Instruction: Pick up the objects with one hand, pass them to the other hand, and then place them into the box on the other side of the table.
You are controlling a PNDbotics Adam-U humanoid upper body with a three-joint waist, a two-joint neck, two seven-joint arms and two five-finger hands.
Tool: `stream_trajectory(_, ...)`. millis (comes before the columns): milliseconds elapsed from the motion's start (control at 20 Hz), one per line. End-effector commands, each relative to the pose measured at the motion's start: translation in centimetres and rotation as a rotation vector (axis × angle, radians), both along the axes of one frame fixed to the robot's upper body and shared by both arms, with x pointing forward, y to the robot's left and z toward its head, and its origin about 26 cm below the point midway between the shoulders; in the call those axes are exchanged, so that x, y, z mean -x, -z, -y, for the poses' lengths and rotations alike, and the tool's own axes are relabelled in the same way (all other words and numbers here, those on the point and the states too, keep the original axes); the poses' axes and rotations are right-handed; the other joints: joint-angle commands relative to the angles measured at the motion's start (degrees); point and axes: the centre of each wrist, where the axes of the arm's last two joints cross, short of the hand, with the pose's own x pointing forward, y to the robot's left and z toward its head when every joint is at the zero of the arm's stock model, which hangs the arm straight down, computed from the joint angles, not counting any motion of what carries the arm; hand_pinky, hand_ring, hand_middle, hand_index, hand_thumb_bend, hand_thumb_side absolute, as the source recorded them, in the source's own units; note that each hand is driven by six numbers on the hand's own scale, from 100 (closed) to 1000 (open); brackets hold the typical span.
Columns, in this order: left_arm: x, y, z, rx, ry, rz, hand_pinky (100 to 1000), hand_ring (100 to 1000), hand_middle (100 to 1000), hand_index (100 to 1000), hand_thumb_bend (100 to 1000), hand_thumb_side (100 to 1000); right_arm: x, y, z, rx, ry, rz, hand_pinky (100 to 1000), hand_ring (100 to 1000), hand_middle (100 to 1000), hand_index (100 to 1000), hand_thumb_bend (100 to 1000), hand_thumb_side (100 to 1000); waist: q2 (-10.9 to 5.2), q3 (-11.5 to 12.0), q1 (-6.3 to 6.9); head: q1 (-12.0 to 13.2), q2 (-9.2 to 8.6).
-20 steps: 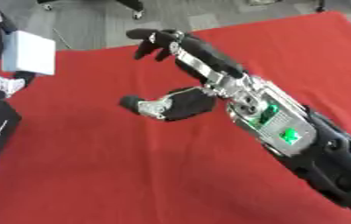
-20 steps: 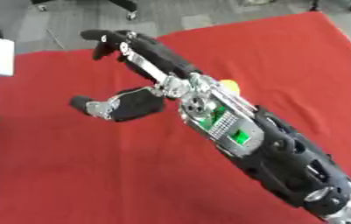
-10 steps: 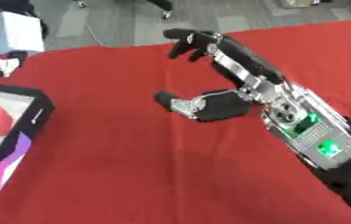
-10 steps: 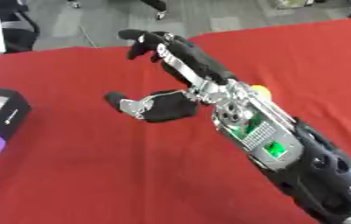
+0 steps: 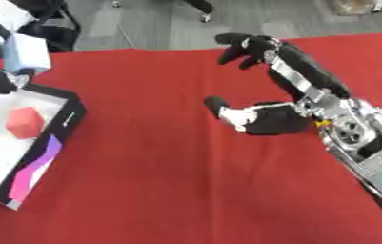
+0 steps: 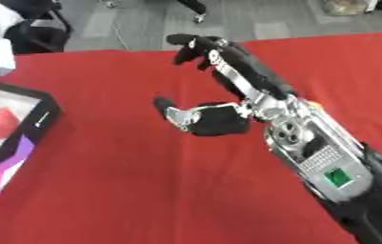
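My right hand (image 5: 279, 121) reaches in from the lower right and hovers over the red table (image 5: 144, 181). Its fingers (image 5: 256, 47) stretch toward the far edge and its thumb (image 5: 220, 107) sticks out to the left. It is open and holds nothing. At the left edge stands a black-rimmed box (image 5: 69, 114) with a white inside, and a red cube (image 5: 25, 121) lies in it. A small yellow bit (image 5: 320, 123) shows beside the wrist. My left hand is partly in view at the upper left.
My left hand holds a white and pale blue thing (image 5: 25, 53) up at the upper left. The table's far edge (image 5: 144, 50) meets grey floor, with dark chair legs (image 6: 35, 33) beyond it.
The camera has swung left, so the box with the red cube has come into view. The right hand keeps the same open pose.
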Motion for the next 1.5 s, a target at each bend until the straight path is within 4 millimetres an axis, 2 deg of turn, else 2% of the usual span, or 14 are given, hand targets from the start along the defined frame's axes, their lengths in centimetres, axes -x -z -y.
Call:
stream_trajectory(50, 0.0, -0.7, -1.9, -0.031, -0.065, 0.013, 740, 631, 409, 399, 100, 125, 0.3, -0.9, 0.4, -0.031, 0.008, 0.016, 751, 822, 713, 920, 100, 460, 0.13, 0.03, -0.79, 0.86, -0.55)
stream_trajectory(350, -0.3, 0.7, -3.2, -0.041, -0.118, -0.031, 743, 653, 447, 441, 100, 128, 0.3, -0.8, 0.5, -0.063, 0.028, 0.013, 747, 817, 703, 912, 100, 422, 0.33, 0.02, -1.09, 0.61, -0.42)
stream_trajectory(450, -0.4, 1.1, -3.5, -0.045, -0.126, -0.055, 748, 670, 476, 492, 143, 133, 0.3, -0.8, 0.5, -0.068, 0.030, 0.015, 746, 816, 701, 911, 100, 421, 0.38, -0.02, -1.19, -0.21, -0.21)
stream_trajectory(600, -0.5, 1.7, -3.9, -0.053, -0.125, -0.096, 780, 718, 563, 619, 222, 136, 0.3, -0.8, 0.5, -0.073, 0.033, 0.017, 746, 814, 699, 896, 102, 416, 0.45, -0.10, -1.32, -1.46, 0.10)
stream_trajectory(650, -0.5, 1.8, -4.0, -0.058, -0.121, -0.106, 791, 733, 592, 653, 242, 160, 0.3, -0.8, 0.5, -0.073, 0.033, 0.017, 747, 814, 699, 896, 109, 413, 0.47, -0.11, -1.33, -1.83, 0.19)
stream_trajectory(800, -0.6, 1.9, -4.3, -0.075, -0.114, -0.128, 810, 763, 693, 725, 288, 416, 0.3, -0.7, 0.5, -0.064, 0.032, 0.019, 747, 813, 699, 899, 131, 406, 0.54, -0.20, -1.28, -2.83, 0.44)
stream_trajectory(850, -0.6, 2.0, -4.4, -0.081, -0.115, -0.135, 813, 773, 716, 742, 303, 452, 0.3, -0.7, 0.5, -0.060, 0.031, 0.020, 747, 813, 699, 899, 135, 406, 0.55, -0.22, -1.25, -3.09, 0.48)
stream_trajectory(900, -0.6, 2.1, -4.5, -0.086, -0.116, -0.141, 823, 803, 772, 798, 360, 561, 0.3, -0.7, 0.5, -0.058, 0.031, 0.020, 747, 812, 698, 900, 138, 407, 0.56, -0.23, -1.22, -3.32, 0.50)
stream_trajectory(950, -0.7, 2.2, -4.6, -0.091, -0.119, -0.151, 837, 823, 799, 824, 407, 617, 0.3, -0.6, 0.4, -0.056, 0.030, 0.020, 747, 812, 698, 900, 138, 406, 0.58, -0.26, -1.17, -3.70, 0.53)
stream_trajectory(1100, -0.7, 2.4, -4.9, -0.114, -0.137, -0.163, 870, 865, 852, 879, 566, 721, 0.2, -0.6, 0.5, -0.054, 0.029, 0.020, 747, 812, 698, 900, 137, 406, 0.58, -0.34, -1.06, -4.36, 0.49)
stream_trajectory(1250, -0.8, 2.3, -5.1, -0.123, -0.148, -0.158, 875, 868, 859, 885, 620, 754, 0.2, -0.6, 0.5, -0.055, 0.030, 0.020, 747, 812, 698, 901, 128, 410, 0.55, -0.40, -0.96, -4.45, 0.43)
stream_trajectory(1500, -0.7, 2.2, -5.1, -0.121, -0.169, -0.127, 874, 870, 865, 889, 552, 705, 0.3, -0.7, 0.6, -0.057, 0.030, 0.018, 746, 811, 697, 901, 132, 408, 0.53, -0.42, -0.84, -4.33, 0.29)
